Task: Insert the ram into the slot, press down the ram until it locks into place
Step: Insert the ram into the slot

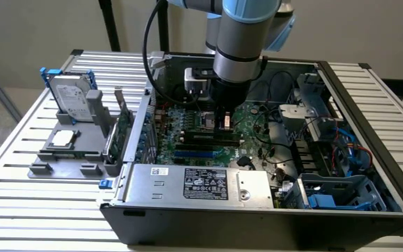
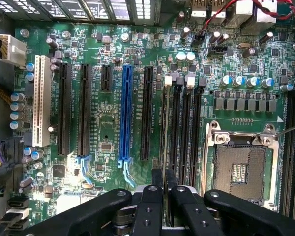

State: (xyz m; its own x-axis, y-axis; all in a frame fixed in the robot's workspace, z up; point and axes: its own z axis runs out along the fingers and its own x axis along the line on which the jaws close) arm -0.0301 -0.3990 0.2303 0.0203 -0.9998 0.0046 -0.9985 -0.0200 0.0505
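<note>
Inside the open computer case, my gripper (image 1: 222, 126) reaches down over the green motherboard (image 2: 113, 128). In the wrist view its two black fingers (image 2: 157, 179) stand close together around the ram (image 2: 165, 128), which shows edge-on as a thin dark strip. The gripper (image 2: 164, 173) is shut on the ram's near end. The ram lies along the slot (image 2: 170, 132), the outermost of several parallel black memory sockets with pale and black end clips beside the processor socket. Whether it is fully seated, I cannot tell. The memory sockets (image 1: 205, 139) lie right below the gripper in the exterior view.
A bright-blue socket (image 2: 125, 113), black expansion sockets and a white one (image 2: 42, 101) lie beside the memory sockets. The bare processor socket (image 2: 241, 167) is on the other side. A power supply (image 1: 194, 184), drive cage (image 1: 335, 191) and cables crowd the case. A hard drive (image 1: 72, 97) stands outside.
</note>
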